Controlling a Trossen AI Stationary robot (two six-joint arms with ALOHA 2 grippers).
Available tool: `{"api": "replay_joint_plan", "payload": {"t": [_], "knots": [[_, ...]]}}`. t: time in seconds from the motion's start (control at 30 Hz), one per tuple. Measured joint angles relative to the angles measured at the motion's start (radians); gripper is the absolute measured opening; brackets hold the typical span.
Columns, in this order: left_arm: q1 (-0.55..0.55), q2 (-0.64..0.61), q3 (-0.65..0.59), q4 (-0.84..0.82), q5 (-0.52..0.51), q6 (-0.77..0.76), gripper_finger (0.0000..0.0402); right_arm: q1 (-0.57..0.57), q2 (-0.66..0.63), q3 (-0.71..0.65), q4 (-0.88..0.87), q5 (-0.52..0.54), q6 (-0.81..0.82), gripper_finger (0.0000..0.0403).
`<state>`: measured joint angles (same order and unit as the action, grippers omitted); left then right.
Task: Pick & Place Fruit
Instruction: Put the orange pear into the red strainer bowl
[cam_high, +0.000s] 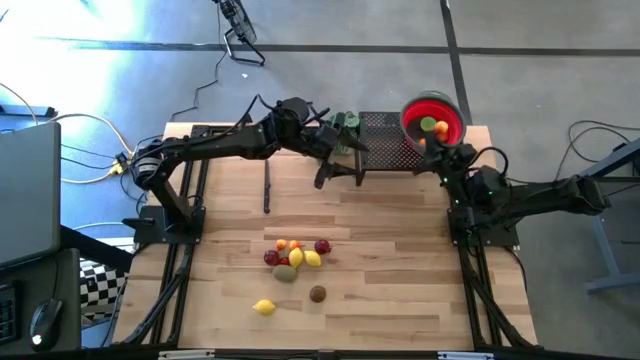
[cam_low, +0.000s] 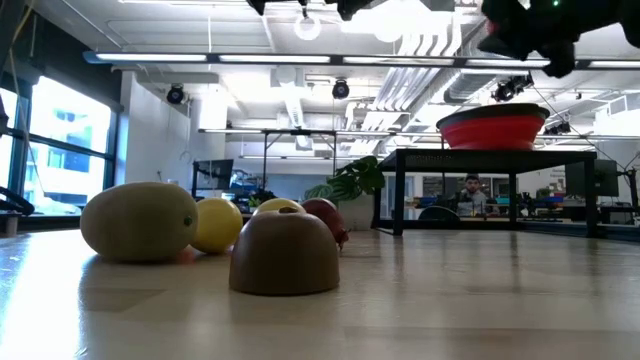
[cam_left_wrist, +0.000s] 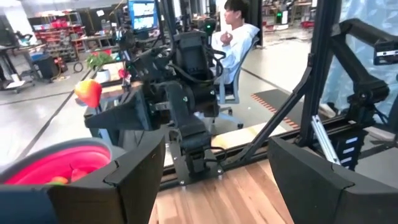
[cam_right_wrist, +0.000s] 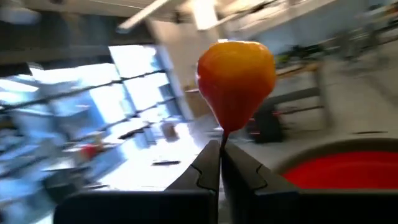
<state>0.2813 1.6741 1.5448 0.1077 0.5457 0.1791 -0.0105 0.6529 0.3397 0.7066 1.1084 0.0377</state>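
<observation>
Several small toy fruits lie in a cluster (cam_high: 295, 255) on the wooden table, with a brown one (cam_high: 317, 293) and a yellow one (cam_high: 264, 307) nearer the front; the low view shows them close up (cam_low: 285, 255). The red bowl (cam_high: 433, 118) stands on a black rack and holds a green and an orange fruit. My right gripper (cam_right_wrist: 221, 163) is shut on an orange-red fruit (cam_right_wrist: 236, 74) at the bowl's near rim (cam_high: 424, 143). My left gripper (cam_left_wrist: 217, 186) is open, in the air over the far middle of the table (cam_high: 340, 172), facing the right arm. My right gripper pinches the orange-red fruit by the thin dark stem (cam_right_wrist: 222, 135) at its narrow end, between the two fingertips (cam_right_wrist: 208, 165). The fruit sticks out beyond the fingertips, lifted clear, just beside the red bowl's rim (cam_right_wrist: 348, 171).
A black mesh rack (cam_high: 385, 140) stands at the table's far edge under the bowl, with a green leafy plant (cam_high: 345, 122) at its left end. A dark rod (cam_high: 267, 185) lies on the table. A person sits at a desk beyond the table (cam_left_wrist: 239, 37).
</observation>
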Motion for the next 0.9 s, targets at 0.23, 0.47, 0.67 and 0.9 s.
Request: {"api": "replay_joint_plan", "payload": {"t": [0.23,0.47,0.67,0.9], "knots": [[0.0,0.0,0.0,-0.006,-0.006,0.0,0.0278,-0.052,0.043,0.0,-0.002,0.045,-0.035,0.0004],[0.0,0.0,0.0,-0.01,-0.008,0.0,0.0278,-0.064,0.126,0.162,-0.264,0.083,-0.035,0.0004],[0.0,0.0,0.0,-0.058,-0.009,0.0,0.0278,-0.095,0.16,0.406,-0.668,0.115,0.024,0.0004],[0.0,0.0,0.0,-0.073,-0.017,0.0,0.0278,-0.227,0.185,0.58,-1.134,-0.093,0.299,0.0004]]}}
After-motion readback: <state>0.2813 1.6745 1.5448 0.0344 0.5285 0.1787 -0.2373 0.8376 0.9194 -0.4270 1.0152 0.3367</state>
